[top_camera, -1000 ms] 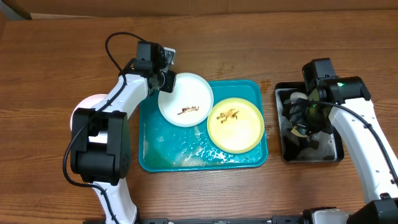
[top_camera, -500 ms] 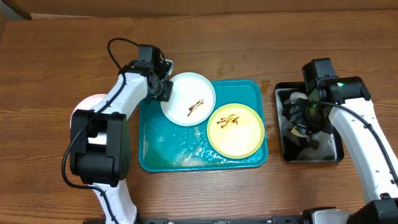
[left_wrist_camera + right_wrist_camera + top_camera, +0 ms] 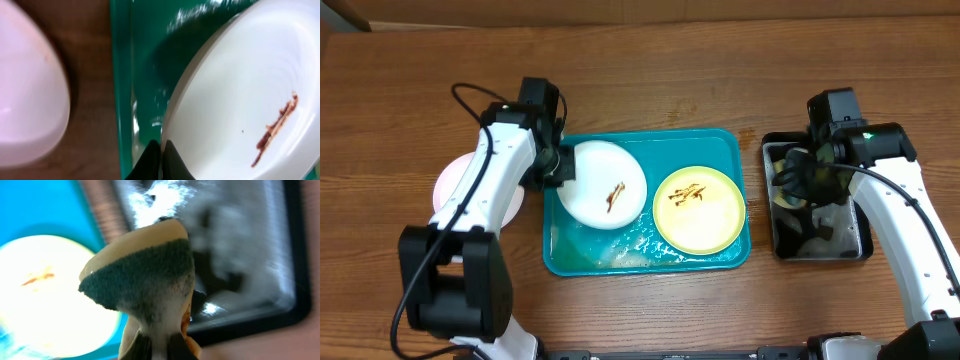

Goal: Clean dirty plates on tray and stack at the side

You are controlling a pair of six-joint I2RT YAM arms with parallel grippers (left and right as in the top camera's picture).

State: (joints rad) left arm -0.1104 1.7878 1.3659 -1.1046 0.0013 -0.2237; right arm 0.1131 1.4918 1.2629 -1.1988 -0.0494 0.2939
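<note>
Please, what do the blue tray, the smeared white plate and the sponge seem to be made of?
The tray looks like glossy plastic: even turquoise colour, rounded rim, wet glints. The white plate is smooth and faintly shiny, probably plastic or melamine; ceramic cannot be excluded. The sponge looks like soft pale foam with a rough dark green scouring layer.
</note>
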